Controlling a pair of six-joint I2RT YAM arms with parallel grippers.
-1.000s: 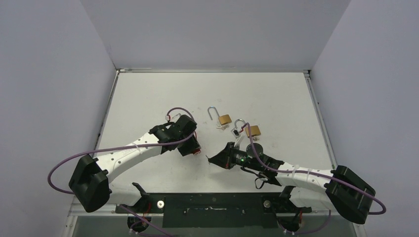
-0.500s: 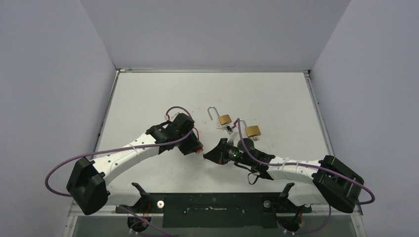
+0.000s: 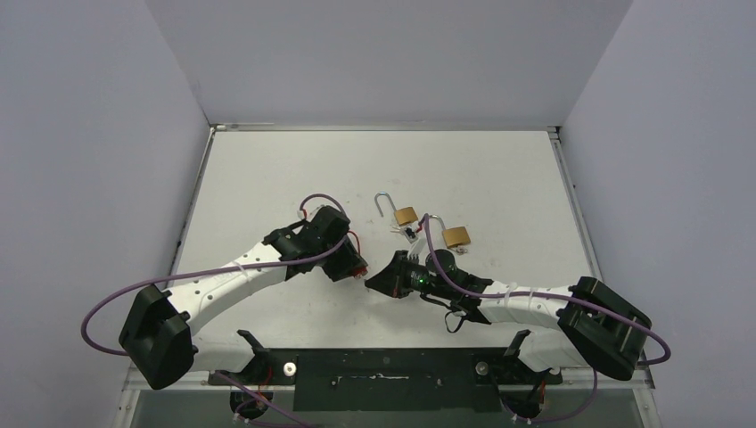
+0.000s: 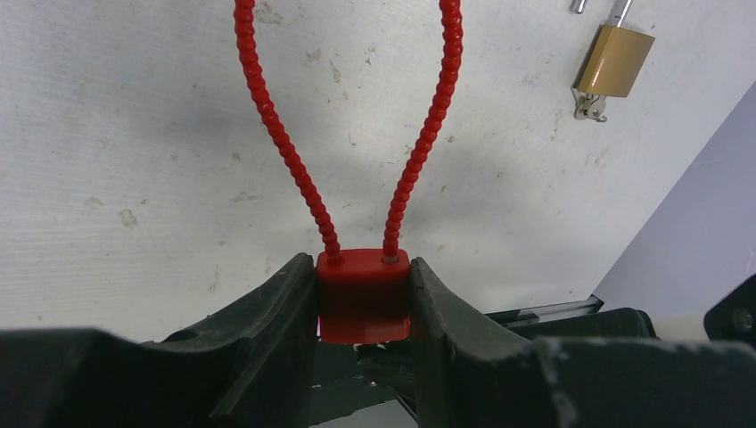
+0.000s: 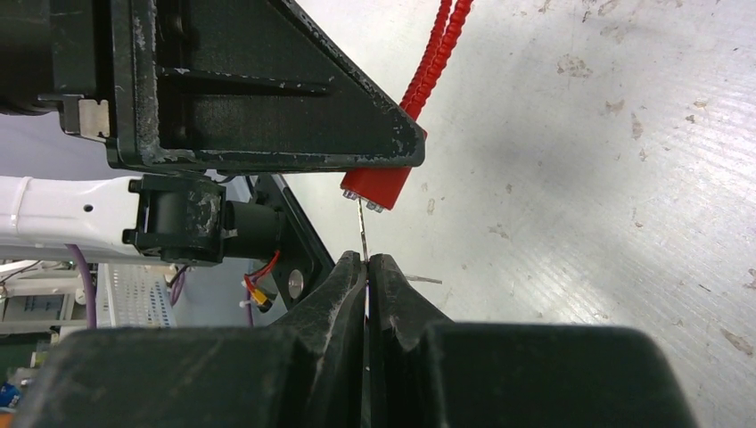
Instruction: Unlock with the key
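- My left gripper [image 4: 364, 267] clamps the red cable lock [image 4: 364, 303] above the table [image 3: 267, 169], both cable ends seated
- My right gripper [image 5: 367, 263] pinches the key [image 5: 361, 227], tip at the lock's underside
- I judge insertion barely begun; turn and release remain

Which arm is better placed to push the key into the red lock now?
Right. The right end effector is shut on the key, whose tip points at the underside of the red lock. The left end effector only clamps the lock body.
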